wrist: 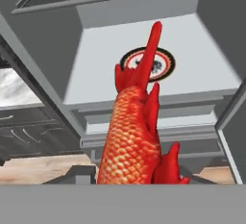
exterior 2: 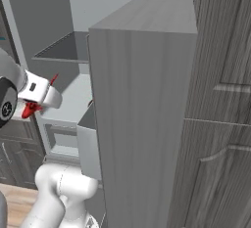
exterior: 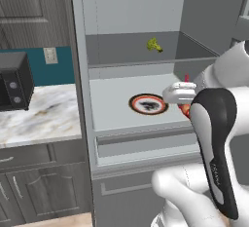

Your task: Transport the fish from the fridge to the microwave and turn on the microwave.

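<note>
My gripper (exterior: 181, 93) is shut on the fish (wrist: 130, 136), a bright red-orange scaly fish whose tail points up toward the fridge in the hand view. Its red ends stick out above and below the hand (exterior 2: 43, 94), with one tip at the fish (exterior: 186, 79) and another at the fish (exterior 2: 29, 108). The hand hangs just in front of the open fridge (exterior: 82, 75), at the right end of its pale middle shelf (exterior: 112, 99). The fish hides the fingertips. The microwave is on the counter at the left.
A round dark plate with an orange-red rim (exterior: 148, 104) lies on the middle shelf, and a yellow-green vegetable (exterior: 154, 45) on the shelf above. The open fridge door (exterior 2: 142, 124) stands close on the right. A marble counter (exterior: 44, 114) with a small black knobbed box (exterior: 14, 82) lies left.
</note>
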Robot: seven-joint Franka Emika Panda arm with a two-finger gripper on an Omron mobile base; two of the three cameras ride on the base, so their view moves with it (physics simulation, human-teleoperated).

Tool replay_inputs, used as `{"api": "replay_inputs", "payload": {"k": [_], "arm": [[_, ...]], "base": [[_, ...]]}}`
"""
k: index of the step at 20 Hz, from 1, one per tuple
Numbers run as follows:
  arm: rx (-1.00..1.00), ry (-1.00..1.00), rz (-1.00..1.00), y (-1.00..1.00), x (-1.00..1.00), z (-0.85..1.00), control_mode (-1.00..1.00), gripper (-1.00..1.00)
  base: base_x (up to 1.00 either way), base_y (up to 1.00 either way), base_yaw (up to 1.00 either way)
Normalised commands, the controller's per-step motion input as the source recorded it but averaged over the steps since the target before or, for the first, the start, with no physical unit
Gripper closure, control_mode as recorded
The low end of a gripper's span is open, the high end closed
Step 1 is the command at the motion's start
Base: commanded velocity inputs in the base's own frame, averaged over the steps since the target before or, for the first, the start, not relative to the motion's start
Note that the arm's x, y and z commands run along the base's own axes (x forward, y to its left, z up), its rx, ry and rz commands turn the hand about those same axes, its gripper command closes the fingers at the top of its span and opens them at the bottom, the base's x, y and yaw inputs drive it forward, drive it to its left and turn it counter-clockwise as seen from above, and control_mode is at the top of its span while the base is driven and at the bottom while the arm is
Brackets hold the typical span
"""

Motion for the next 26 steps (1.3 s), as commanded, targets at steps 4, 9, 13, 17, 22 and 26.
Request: {"api": "replay_inputs", "payload": {"k": [4, 9, 13, 17, 22, 26], "arm": [[-0.01, -0.13, 0.00, 0.00, -0.38, 0.30, -1.00, 1.00], [0.00, -0.03, 0.00, 0.00, -0.31, 0.39, -1.00, 1.00], [0.00, 0.00, 0.00, 0.00, -0.29, 0.37, -1.00, 1.00], [0.00, -0.01, 0.00, 0.00, -0.23, 0.30, -1.00, 1.00], [0.00, -0.02, 0.00, 0.00, -0.13, 0.12, -1.00, 1.00], [0.00, 0.00, 0.00, -0.01, 0.00, 0.01, -1.00, 1.00]], "base": [[0.00, 0.00, 0.00], [0.00, 0.00, 0.00], [0.00, 0.00, 0.00], [0.00, 0.00, 0.00], [0.00, 0.00, 0.00], [0.00, 0.00, 0.00]]}}
